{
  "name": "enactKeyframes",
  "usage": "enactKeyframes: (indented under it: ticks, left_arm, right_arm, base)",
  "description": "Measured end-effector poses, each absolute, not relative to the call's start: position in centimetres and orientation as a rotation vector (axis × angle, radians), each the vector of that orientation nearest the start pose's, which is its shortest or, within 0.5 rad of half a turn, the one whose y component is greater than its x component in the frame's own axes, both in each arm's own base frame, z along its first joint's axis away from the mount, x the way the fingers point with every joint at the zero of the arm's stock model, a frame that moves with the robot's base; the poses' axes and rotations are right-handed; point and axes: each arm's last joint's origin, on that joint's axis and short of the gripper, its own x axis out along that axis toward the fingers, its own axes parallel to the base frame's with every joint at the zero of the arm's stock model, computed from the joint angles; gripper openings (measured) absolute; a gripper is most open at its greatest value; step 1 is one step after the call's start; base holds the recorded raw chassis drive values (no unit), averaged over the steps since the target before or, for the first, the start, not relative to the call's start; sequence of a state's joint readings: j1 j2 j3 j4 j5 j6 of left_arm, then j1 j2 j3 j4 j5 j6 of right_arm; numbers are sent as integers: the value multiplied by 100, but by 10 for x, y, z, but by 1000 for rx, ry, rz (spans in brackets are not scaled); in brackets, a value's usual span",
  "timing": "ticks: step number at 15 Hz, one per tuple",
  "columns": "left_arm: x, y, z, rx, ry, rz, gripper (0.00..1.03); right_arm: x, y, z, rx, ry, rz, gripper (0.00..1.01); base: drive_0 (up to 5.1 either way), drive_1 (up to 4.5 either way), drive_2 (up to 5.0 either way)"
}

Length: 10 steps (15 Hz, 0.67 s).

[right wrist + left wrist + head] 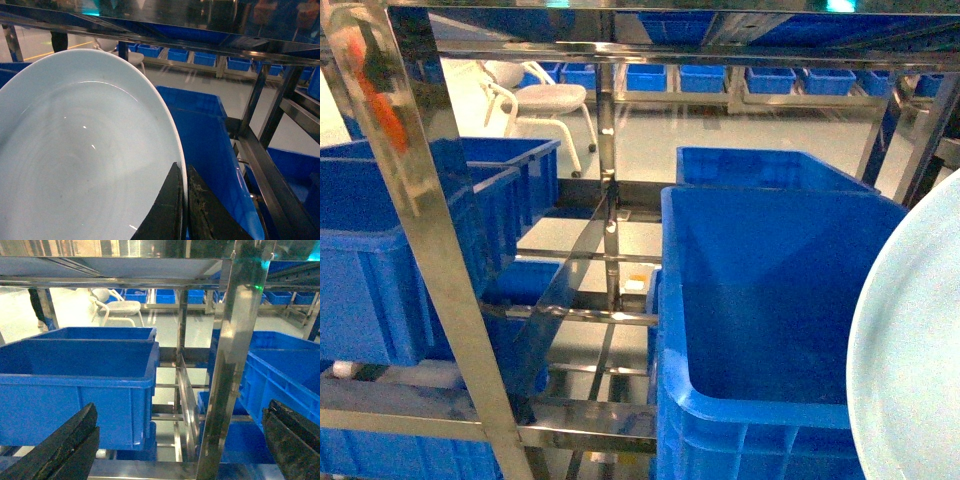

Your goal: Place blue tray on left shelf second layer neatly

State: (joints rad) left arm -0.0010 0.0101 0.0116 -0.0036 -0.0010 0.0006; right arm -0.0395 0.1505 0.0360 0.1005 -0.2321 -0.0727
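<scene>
The steel rack [440,290] fills the head view, its shiny square posts and open rails running from near left to far centre. Deep blue crates sit on it: one large crate [770,330] near right, another crate [410,250] at left on the left shelf second layer [570,313], whose rails lie bare between them. A white chair [545,100] stands far behind on the pale floor.

The white plate [75,160] is tilted on edge at the near right, above the right crate. The right tool [184,210] is clenched on its rim, one finger on each face. The left tool [180,450] is released, its dark fingers [65,450] spread wide apart, grasping nothing.
</scene>
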Motion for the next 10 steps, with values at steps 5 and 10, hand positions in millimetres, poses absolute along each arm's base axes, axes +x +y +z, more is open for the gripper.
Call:
enactKeyframes:
  ticks: [5, 10]
  left_arm:
    - [98, 0, 166, 0, 2, 0, 98]
    - [98, 0, 166, 0, 2, 0, 98]
  right_arm:
    - [105, 3, 173, -71, 7, 193, 2]
    - [105, 3, 173, -70, 7, 193, 2]
  base:
    - [0, 0, 0]
    - [0, 0, 0]
